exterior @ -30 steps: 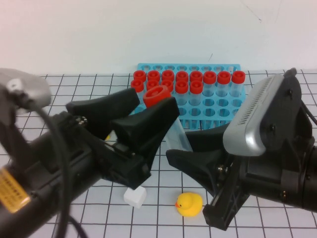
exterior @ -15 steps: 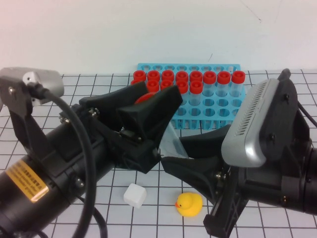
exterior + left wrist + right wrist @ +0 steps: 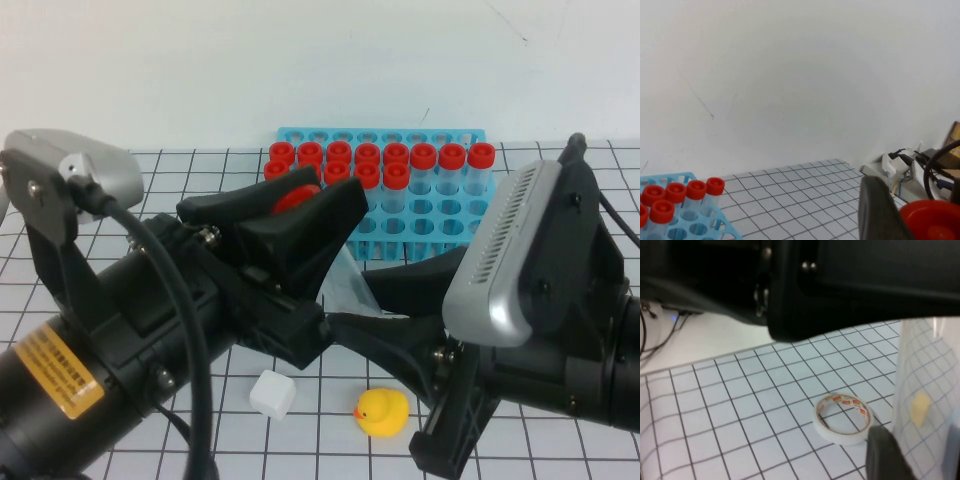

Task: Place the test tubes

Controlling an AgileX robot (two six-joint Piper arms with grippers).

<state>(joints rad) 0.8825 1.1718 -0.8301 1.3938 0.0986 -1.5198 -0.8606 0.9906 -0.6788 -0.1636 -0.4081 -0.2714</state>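
A clear test tube [image 3: 350, 278] with a red cap [image 3: 290, 198] hangs slanted above the table, in front of the blue rack [image 3: 470, 134]. My left gripper [image 3: 305, 200] is shut on the cap end; in its wrist view the cap [image 3: 935, 222] sits against one finger [image 3: 880, 210]. My right gripper [image 3: 350, 306] is shut on the tube's clear lower body [image 3: 922, 390], beside one of its fingers [image 3: 885, 455]. The rack's two back rows hold several red-capped tubes [image 3: 395, 155], also seen in the left wrist view as tubes [image 3: 696, 189].
A white cube [image 3: 272, 394] and a yellow duck [image 3: 383, 411] lie on the gridded mat near the front. A tape roll [image 3: 842, 417] lies on the mat under the right arm. Cables and boxes [image 3: 905, 160] sit beyond the mat's edge.
My left arm has pushed forward and its fingers have closed in round the tube's red cap. The right gripper has kept its hold and barely moved.
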